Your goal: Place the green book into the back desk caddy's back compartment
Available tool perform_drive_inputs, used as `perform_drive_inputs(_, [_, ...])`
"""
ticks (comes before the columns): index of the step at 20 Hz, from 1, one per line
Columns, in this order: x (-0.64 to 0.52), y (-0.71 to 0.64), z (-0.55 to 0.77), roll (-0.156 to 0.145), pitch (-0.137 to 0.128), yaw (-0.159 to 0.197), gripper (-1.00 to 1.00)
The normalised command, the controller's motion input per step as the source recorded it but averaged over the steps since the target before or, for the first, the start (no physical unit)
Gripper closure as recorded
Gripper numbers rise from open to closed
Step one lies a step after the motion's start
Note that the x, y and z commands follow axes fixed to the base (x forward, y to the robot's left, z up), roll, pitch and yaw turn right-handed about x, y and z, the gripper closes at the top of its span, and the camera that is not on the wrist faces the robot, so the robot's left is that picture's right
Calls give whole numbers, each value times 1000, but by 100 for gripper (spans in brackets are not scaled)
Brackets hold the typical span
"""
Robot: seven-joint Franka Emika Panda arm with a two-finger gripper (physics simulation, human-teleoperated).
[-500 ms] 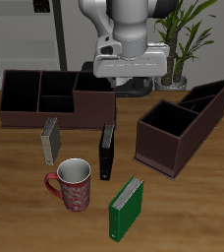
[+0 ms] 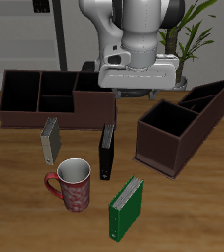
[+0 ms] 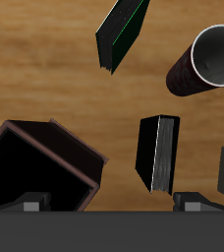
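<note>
Okay, I've just slid the arm a little toward the right of the exterior frame compared with half a second back, and the gripper (image 2: pixel 140 91) hangs high over the middle of the table, above the rear end of the black book (image 2: pixel 106 151), with nothing in it. That tells me I'm only in the approach: the green book (image 2: pixel 126 208) hasn't been touched and lies low in the exterior frame, right of centre, near the table's front edge, just beside the red mug (image 2: pixel 72 184) and well apart from my tool. In the wrist view I see only the two finger bases spread toward either side of the housing, so I read the jaws as wide and empty. Now the book itself: it stands on its long edge, green cover facing the lower right of the exterior frame, white page edges up, and its long axis runs on a diagonal, the near end down toward the lower left and the far end up toward the right, aimed roughly at the slant-topped caddy (image 2: pixel 183 123). I'd judge I need to come forward and twist the wrist to match that diagonal. The back desk caddy (image 2: pixel 55 98) sits at the upper left, and its back compartment (image 2: pixel 55 84) is open and waiting. The grey book (image 2: pixel 51 140) lies just in front of it.
</note>
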Motion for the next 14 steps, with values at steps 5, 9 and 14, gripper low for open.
perform_drive_inputs(5, [384, 65, -126, -39, 15, -4, -100])
perform_drive_inputs(9, [425, 67, -58, -47, -13, 8, -100])
perform_drive_inputs(14, [435, 8, -12, -30, -20, -56, -100])
